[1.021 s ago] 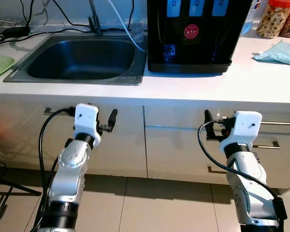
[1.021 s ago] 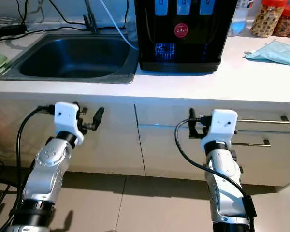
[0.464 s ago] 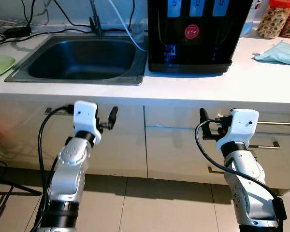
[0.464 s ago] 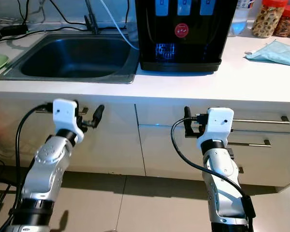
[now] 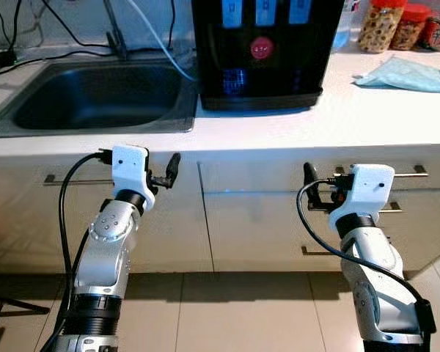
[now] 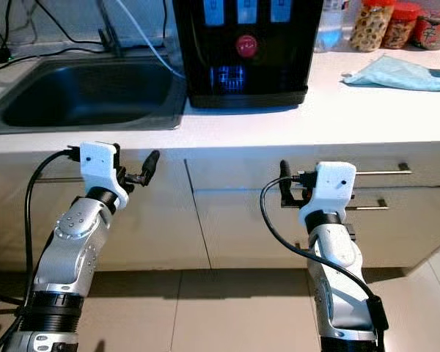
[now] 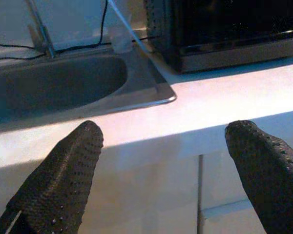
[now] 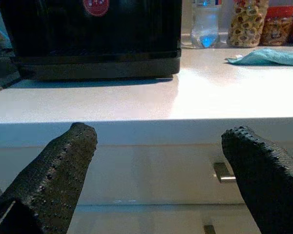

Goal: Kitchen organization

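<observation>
Both end effectors, left [image 7: 161,180] and right [image 8: 156,180], gape empty in front of the tabletop's edge; the right wrist view adds a water bottle [image 8: 205,24].

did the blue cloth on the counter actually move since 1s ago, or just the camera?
No. The blue cloth keeps its place beside the jars; the dispenser and sink shifted equally, so the camera moved.

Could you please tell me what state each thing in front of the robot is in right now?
Left gripper: open, empty, in front of the cabinet below the sink.
Right gripper: open, empty, in front of the drawers.
Sink: empty, as far as shown.
Water dispenser: upright, blue panel lit.
Blue cloth: crumpled on the counter.
Drawers: shut.
Jars: upright, lidded.
</observation>
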You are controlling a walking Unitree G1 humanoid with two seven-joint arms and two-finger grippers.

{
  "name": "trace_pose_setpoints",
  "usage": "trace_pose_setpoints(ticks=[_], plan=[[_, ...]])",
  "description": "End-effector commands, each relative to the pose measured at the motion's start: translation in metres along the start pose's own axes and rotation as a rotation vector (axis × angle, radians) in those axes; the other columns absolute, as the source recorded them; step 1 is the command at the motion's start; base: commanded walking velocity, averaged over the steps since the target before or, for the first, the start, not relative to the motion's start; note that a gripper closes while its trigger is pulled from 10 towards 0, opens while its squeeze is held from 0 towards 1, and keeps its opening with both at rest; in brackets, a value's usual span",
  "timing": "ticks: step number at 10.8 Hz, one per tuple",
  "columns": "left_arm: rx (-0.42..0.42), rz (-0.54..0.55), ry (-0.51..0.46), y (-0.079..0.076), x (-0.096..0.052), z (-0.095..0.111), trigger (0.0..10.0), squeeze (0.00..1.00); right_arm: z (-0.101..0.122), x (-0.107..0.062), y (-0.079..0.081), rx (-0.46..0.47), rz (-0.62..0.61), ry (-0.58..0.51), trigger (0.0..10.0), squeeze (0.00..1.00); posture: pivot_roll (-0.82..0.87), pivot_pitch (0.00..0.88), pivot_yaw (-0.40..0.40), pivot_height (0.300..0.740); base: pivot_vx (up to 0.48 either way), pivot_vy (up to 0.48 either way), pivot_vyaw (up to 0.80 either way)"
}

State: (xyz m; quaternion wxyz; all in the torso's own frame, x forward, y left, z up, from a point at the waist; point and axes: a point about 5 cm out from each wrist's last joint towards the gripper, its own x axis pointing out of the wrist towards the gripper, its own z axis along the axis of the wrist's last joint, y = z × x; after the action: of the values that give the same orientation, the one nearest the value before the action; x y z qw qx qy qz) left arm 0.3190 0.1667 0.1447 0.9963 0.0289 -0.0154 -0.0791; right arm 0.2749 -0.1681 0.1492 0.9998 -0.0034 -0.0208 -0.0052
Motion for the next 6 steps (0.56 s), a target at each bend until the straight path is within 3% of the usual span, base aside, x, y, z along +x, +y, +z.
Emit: trace_pose_setpoints(ticks=[1, 6], plan=[[0.0, 0.024, -0.011, 0.007, 0.0029, 0.0061, 10.0, 0.0, 0.0056, 0.0011, 0.0035, 0.009, 0.019, -0.015, 10.0, 0.0, -0.01, 0.0, 0.094, 0.74, 0.0, 0.368, 0.0], [-0.007, 0.029, 0.008, 0.0084, 0.004, 0.0005, 10.0, 0.0, 0.007, 0.001, 0.0049, 0.013, 0.023, -0.02, 10.0, 0.0, -0.02, 0.0, 0.093, 0.74, 0.0, 0.391, 0.0]])
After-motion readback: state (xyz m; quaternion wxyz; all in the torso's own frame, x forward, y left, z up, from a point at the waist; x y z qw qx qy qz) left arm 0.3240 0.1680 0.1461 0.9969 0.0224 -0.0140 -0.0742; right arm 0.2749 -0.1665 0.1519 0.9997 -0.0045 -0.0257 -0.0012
